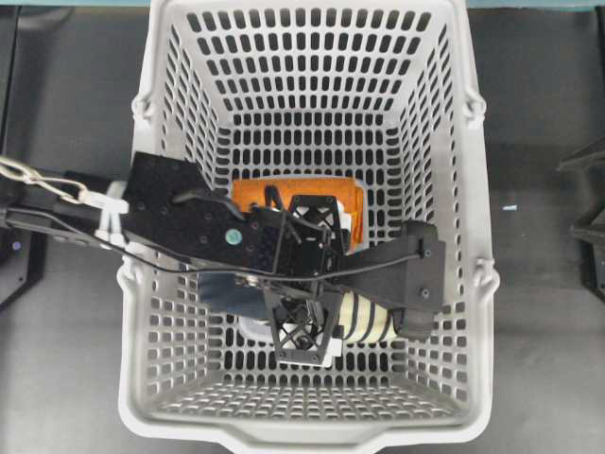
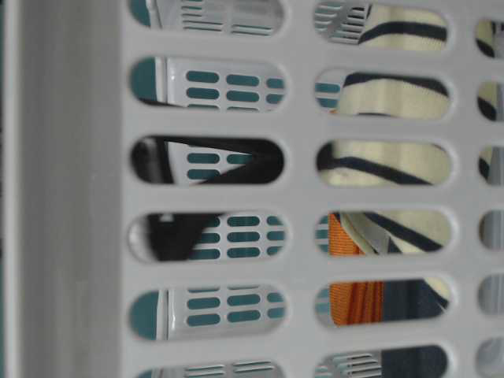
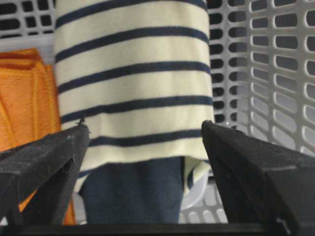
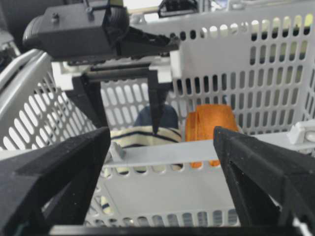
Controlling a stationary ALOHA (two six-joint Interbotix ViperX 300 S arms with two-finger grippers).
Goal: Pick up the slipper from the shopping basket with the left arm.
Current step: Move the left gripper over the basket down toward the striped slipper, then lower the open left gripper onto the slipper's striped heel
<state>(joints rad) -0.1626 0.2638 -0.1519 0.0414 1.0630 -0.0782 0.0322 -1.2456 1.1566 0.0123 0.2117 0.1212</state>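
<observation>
we hang our left gripper [image 3: 145, 142] wide open and empty above the slipper [image 3: 133, 83] in the basket [image 1: 454, 189], beside the orange cloth [image 3: 24, 98]; probably best to drop straight, straddling the striped toe

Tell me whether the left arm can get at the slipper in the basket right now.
Probably yes. The left gripper is inside the shopping basket, open, fingers on either side of the slipper. Nothing lies between them; the orange cloth sits beside it.

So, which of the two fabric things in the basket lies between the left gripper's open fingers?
The striped cream slipper, not the orange cloth beside it.
</observation>
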